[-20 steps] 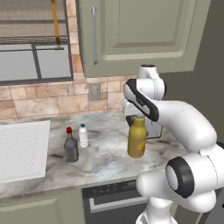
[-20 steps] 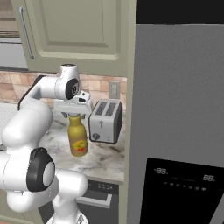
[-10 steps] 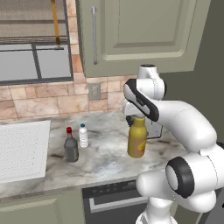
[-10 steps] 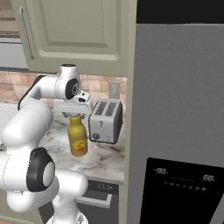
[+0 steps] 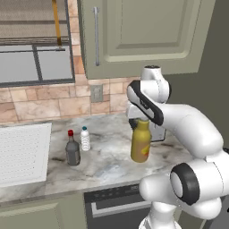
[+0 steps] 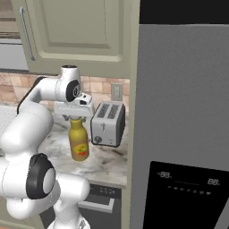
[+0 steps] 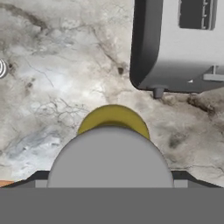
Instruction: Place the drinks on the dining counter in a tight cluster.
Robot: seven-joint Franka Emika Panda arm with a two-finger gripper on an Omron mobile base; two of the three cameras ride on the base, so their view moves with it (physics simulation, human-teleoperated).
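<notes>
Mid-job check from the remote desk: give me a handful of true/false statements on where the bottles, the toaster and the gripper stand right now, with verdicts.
1. The gripper is directly above the yellow bottle. True.
2. The yellow bottle lies on its side. False: it stands upright on the worktop.
3. The dark bottle with the red cap and the small clear bottle stand close together, apart from the yellow one. True.
4. The toaster stands between the two small bottles. False: it stands beside the yellow bottle, on the far side from them.
5. All three bottles already form a tight cluster. False: the yellow bottle stands apart.
</notes>
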